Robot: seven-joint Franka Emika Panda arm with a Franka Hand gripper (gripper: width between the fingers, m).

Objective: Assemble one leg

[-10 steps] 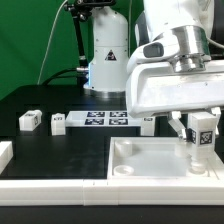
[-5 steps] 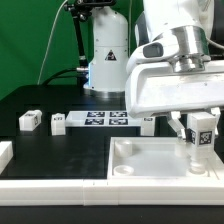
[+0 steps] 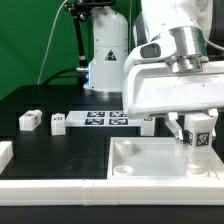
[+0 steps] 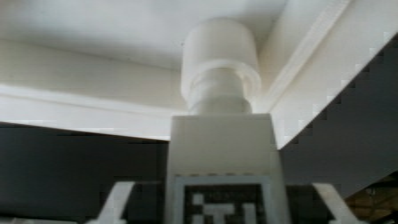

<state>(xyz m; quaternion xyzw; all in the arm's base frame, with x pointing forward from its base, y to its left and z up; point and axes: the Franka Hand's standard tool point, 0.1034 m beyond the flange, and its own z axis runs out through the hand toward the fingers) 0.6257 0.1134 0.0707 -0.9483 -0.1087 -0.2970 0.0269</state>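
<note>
A white leg (image 3: pixel 200 133) with a marker tag is held upright just over the near right corner recess of the large white tray-like piece (image 3: pixel 140 160). My gripper (image 3: pixel 198 140) hangs over it with a finger on each side. In the wrist view the leg (image 4: pixel 222 150) runs down toward the tray's corner (image 4: pixel 107 80). Both fingers (image 4: pixel 125 198) are pressed against the leg's sides. The gripper (image 4: pixel 226 205) is closed on the leg.
Two loose legs (image 3: pixel 30 120) (image 3: pixel 57 123) lie on the black table at the exterior view's left. A third (image 3: pixel 147 123) lies behind the tray. The marker board (image 3: pixel 105 118) lies between them. A white part (image 3: pixel 5 152) sits at the left edge. The robot base (image 3: pixel 105 60) is behind.
The gripper has shifted slightly toward the exterior view's left; the leg has shifted with it, over the corner.
</note>
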